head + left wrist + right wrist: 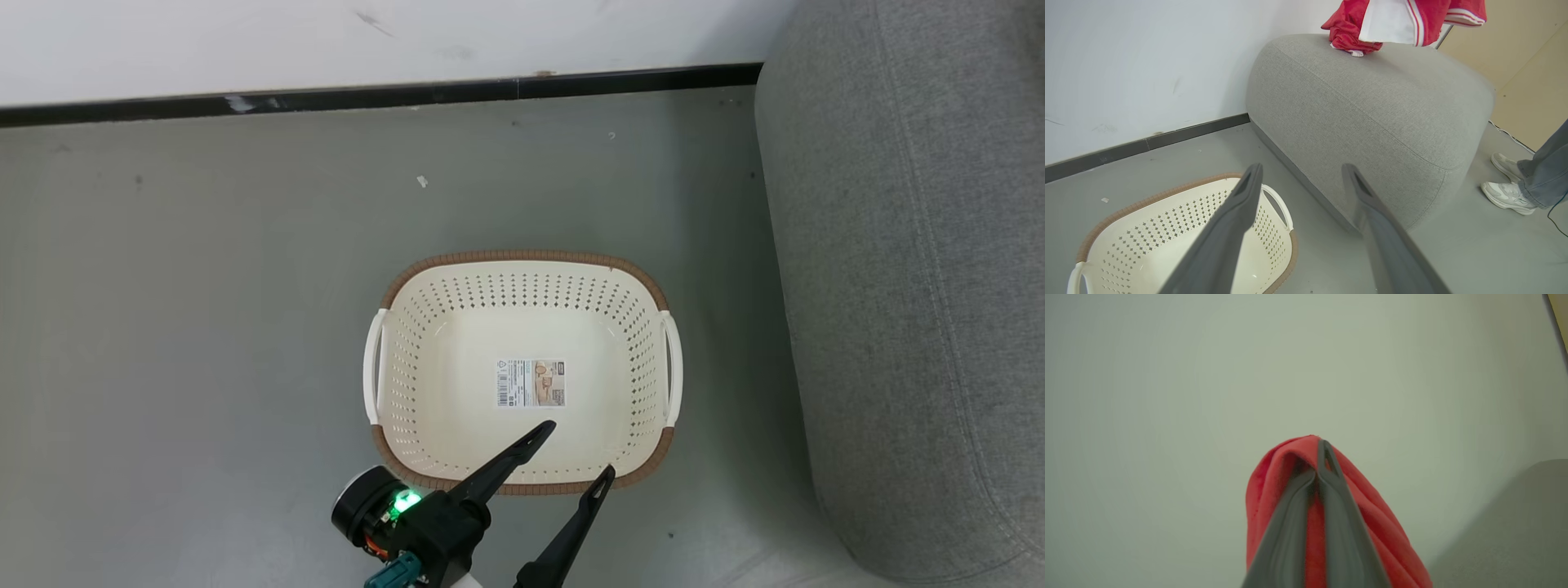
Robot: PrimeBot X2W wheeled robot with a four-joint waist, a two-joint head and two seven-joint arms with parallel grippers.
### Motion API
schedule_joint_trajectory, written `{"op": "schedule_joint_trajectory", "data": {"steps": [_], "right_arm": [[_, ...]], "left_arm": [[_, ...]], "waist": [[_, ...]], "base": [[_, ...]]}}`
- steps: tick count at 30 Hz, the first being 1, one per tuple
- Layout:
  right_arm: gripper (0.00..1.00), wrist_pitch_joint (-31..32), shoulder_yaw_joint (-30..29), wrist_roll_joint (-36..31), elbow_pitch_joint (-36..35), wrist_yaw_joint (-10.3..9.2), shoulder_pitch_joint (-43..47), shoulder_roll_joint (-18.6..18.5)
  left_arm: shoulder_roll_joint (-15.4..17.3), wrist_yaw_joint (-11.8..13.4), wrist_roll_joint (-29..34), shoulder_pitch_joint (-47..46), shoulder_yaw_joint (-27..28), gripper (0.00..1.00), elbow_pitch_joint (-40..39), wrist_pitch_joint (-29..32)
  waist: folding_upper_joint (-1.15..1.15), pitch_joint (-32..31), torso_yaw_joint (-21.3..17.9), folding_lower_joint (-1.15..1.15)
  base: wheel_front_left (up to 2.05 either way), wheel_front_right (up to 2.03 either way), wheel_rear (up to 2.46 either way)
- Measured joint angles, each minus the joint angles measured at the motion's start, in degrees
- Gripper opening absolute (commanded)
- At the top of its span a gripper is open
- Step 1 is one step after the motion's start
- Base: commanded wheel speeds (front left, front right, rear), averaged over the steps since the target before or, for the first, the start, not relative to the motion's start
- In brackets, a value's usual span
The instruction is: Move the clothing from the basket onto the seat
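Note:
The basket (pixel 522 286) stands on the floor with only a label sticker (pixel 531 383) on its bottom. My left gripper (pixel 578 451) hovers open over its near rim, nothing between the fingers; the left wrist view shows that gripper (pixel 1302 169) open above the basket (pixel 1167 228). The grey seat (pixel 914 286) lies to the right. Red and white clothing (pixel 1347 34) rests on top of the seat (pixel 1372 114), and more of it hangs just above. My right gripper (pixel 1318 459) is shut on a fold of the red clothing (pixel 1274 477), held up before a pale wall.
A white wall with a dark skirting strip (pixel 367 96) runs behind the basket. Grey floor (pixel 188 327) spreads to the left. A person's shoes (pixel 1506 192) and trouser leg stand beyond the seat's end, with a thin cable (pixel 1511 136) on the floor there.

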Motion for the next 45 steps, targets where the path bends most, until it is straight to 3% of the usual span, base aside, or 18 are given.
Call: {"op": "schedule_joint_trajectory", "data": {"steps": [19, 30, 31, 32, 35, 36, 45], "right_arm": [[0.00, -1.78, -6.69, -7.06, 13.30, 0.01, 1.69, 2.81], [0.00, -3.42, -6.47, -9.82, 19.41, 0.01, 3.95, 7.20], [0.05, -3.75, -6.15, -10.25, 19.76, 0.01, 4.09, 7.31], [0.16, -3.96, -5.77, -10.49, 19.96, 0.01, 4.10, 7.35], [0.87, -4.72, -4.35, -10.90, 20.26, 0.01, 4.08, 7.36], [1.00, -4.88, -3.93, -10.91, 20.36, 0.01, 4.05, 7.40], [1.00, -7.01, 0.99, -11.82, 19.98, 0.00, 3.97, 8.60]], "left_arm": [[0.54, 0.22, 1.07, -2.26, 0.18, 1.00, -1.57, 0.97], [0.24, 0.22, 1.58, -4.03, 0.64, 1.00, -1.48, 0.90], [0.16, 0.22, 1.58, -4.15, 0.65, 1.00, -1.44, 0.90], [0.04, 0.22, 1.58, -4.27, 0.68, 1.00, -1.40, 0.89], [-0.11, 0.21, 1.58, -4.82, 0.88, 1.00, -1.00, 0.64], [-0.19, 0.21, 1.58, -4.95, 0.98, 1.00, -0.90, 0.63], [-1.24, 0.20, 1.36, -5.91, 1.77, 1.00, 0.58, -0.74]], "waist": [[0.00, 6.11, 0.43, 0.00], [0.00, 7.97, 0.09, 0.00], [0.00, 7.92, 0.06, 0.00], [0.00, 7.87, 0.02, 0.00], [0.00, 7.62, -0.08, 0.00], [0.00, 7.52, -0.13, 0.00], [0.00, 6.02, -0.90, 0.00]], "base": [[0.00, 0.00, 0.00], [0.00, 0.00, 0.00], [0.00, 0.00, 0.00], [0.00, 0.00, 0.00], [0.00, 0.00, 0.00], [0.00, 0.00, 0.00], [0.00, 0.00, 0.00]]}}
